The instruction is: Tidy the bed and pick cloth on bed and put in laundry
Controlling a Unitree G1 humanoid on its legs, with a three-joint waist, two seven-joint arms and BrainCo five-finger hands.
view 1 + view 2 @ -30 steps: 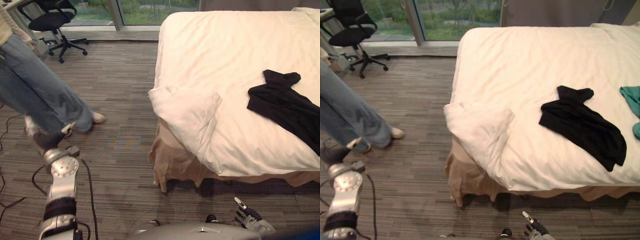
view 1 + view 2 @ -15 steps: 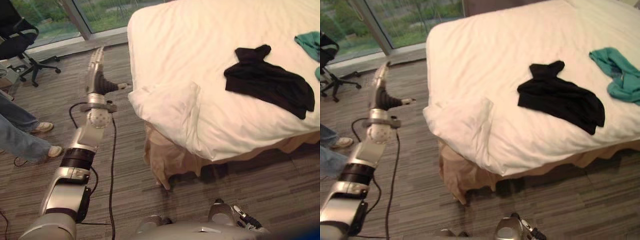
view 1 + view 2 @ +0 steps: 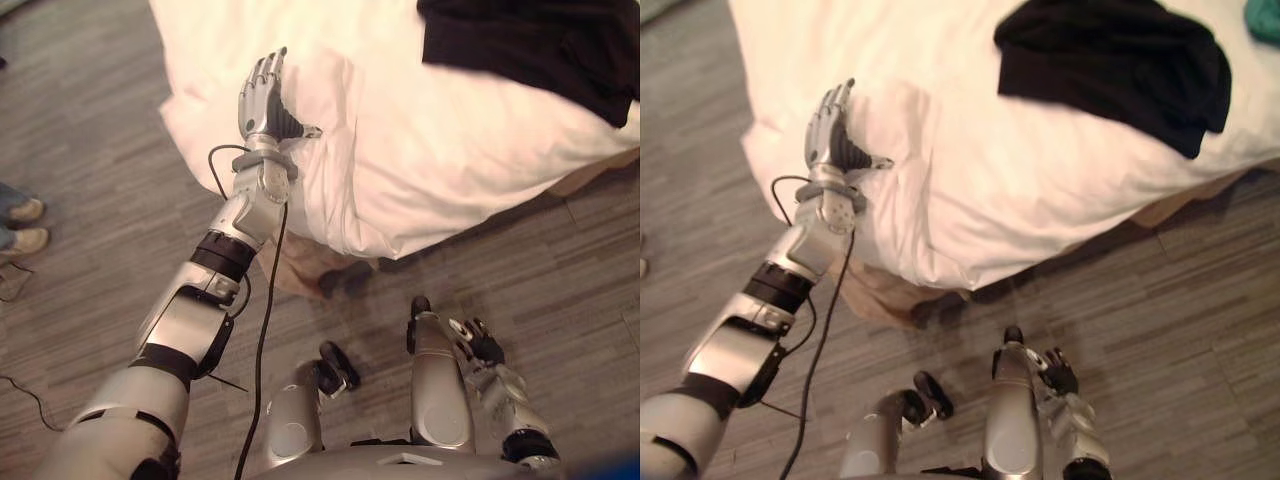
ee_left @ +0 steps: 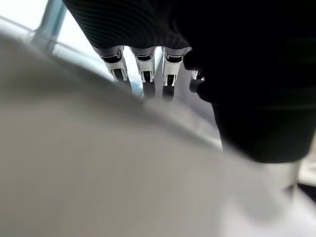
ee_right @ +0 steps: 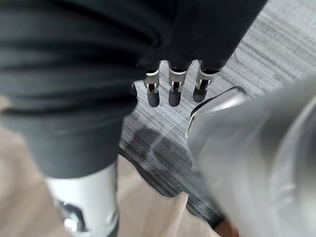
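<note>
The black cloth (image 3: pixel 530 45) is cut off by the top edge, and a teal cloth (image 3: pixel 1265 16) is clipped at the corner. The duvet (image 4: pixel 98 168) is blurred in the left wrist view.

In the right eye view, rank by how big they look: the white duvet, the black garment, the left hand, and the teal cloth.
1. White duvet
2. Black garment
3. Left hand
4. Teal cloth, though the frame cuts it off.

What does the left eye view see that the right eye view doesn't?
Left eye view: a person's shoes at the left edge. Right eye view: a bit of teal cloth at the top right corner. Both: the black cloth on the white duvet, the left hand open over its folded corner, and the right hand down low.
</note>
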